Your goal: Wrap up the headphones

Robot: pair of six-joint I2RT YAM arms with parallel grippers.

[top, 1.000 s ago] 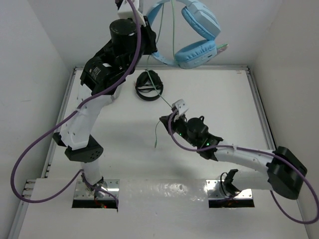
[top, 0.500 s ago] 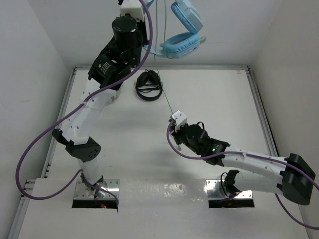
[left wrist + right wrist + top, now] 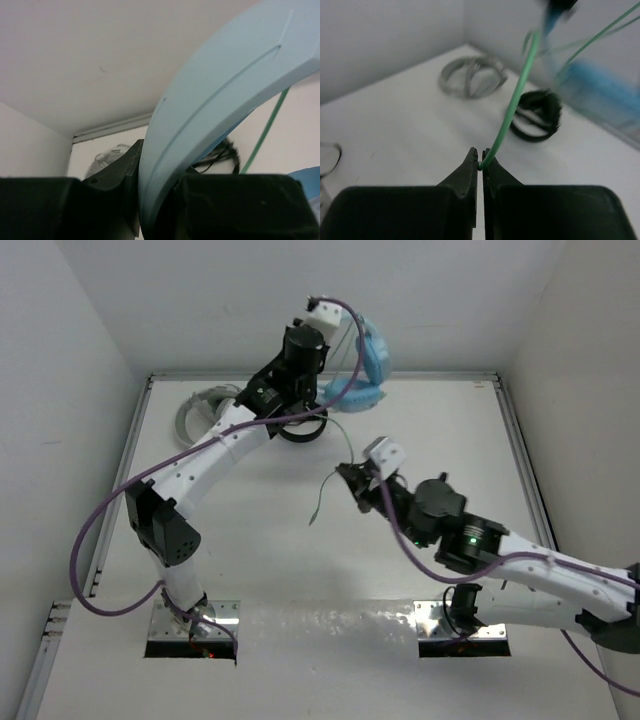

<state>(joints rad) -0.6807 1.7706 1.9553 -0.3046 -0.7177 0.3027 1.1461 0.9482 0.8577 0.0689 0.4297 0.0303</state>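
A white table [image 3: 230,540] stands enclosed by plain white walls [image 3: 180,300] under even light.

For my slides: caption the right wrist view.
Right gripper pinches the cable; black headphones and grey headphones lie behind.

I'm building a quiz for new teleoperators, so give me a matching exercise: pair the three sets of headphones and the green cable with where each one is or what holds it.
Things:
1. light blue headphones
2. cable
3. black headphones
4. grey-white headphones

Places or states:
A. lying at the back left corner of the table
B. pinched in the right gripper
C. headband clamped in the left gripper, held above the table
D. lying at the table's mid-back, partly under the left arm

Pairs: 1-C, 2-B, 3-D, 4-A
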